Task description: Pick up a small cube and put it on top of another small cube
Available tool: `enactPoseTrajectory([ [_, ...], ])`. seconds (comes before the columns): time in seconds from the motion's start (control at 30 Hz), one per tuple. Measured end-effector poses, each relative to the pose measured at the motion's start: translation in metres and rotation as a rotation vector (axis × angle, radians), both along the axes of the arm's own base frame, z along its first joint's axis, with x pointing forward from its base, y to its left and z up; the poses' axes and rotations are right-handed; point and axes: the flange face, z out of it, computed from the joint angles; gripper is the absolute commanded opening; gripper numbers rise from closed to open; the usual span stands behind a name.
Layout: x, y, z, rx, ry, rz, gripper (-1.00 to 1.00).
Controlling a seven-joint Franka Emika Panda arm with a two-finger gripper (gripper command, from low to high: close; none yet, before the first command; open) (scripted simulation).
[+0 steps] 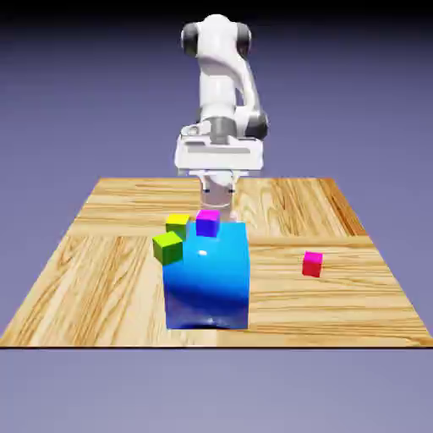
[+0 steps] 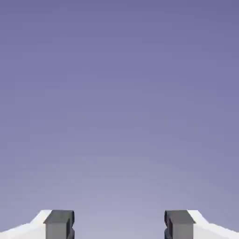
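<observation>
Exterior view: the claw [image 1: 218,188] hangs over the far part of the bench [image 1: 101,296], near the middle of the far edge, with the white arm [image 1: 217,76] rising behind it. Its fingers point outward, roughly level, and stand apart. The hand view agrees: the two grey fingertips [image 2: 59,224] are spread wide at the bottom edge, with nothing between them but the plain blue-violet backdrop [image 2: 119,107].

The small pink cube [image 1: 312,264] rests by itself on the bench, about midway between the far and near edges and toward the edge on the exterior view's right, well apart from the claw.

A big, glossy blue block [image 1: 207,283] stands close to the near edge, a little toward the exterior view's left. Around its upper part show three small cubes: a green cube [image 1: 168,249], tilted, at its corner on the exterior view's left; a yellow-topped cube [image 1: 178,222] partly hidden behind the green one; and a purple cube with a magenta top [image 1: 208,224] at the block's far top edge. Whether these three touch the block cannot be told.
</observation>
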Motion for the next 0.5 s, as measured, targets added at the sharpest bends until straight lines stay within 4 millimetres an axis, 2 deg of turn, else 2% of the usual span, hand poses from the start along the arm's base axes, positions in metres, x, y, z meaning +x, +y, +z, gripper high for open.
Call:
enactPoseTrajectory([
  [0.03,0.007,0.011,-0.005,-0.017,0.047,0.033,0.00],
  [0.13,0.021,0.044,-0.042,0.041,0.225,0.038,0.00],
  [0.27,0.028,0.094,-0.093,0.105,0.473,0.039,0.00],
  [0.37,0.023,0.133,-0.132,0.141,0.665,0.038,0.00],
  [0.5,-0.001,0.183,-0.188,0.195,0.935,-0.036,0.00],
])
